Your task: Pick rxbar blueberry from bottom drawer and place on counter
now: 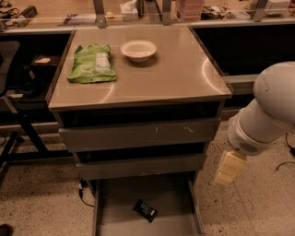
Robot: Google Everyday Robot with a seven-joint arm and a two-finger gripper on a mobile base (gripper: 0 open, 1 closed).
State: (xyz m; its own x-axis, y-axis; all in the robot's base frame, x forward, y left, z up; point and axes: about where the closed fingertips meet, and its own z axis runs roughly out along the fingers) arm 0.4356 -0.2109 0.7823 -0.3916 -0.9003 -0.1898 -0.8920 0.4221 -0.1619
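Observation:
The rxbar blueberry (145, 210), a small dark bar with pale lettering, lies flat and slightly askew on the floor of the open bottom drawer (173, 200), near its middle front. The beige counter (175, 76) tops the cabinet above it. My gripper (229, 168), a cream-coloured piece at the end of the white arm (267, 110), hangs to the right of the cabinet. In the picture it lines up with the second drawer front, above and to the right of the bar, touching nothing.
A green snack bag (91, 63) and a white bowl (138, 50) rest on the counter's back left. Two scuffed grey drawers (138, 133) sit above the open one. A cluttered workbench (69, 14) runs behind. A black stand (18, 133) stands at left.

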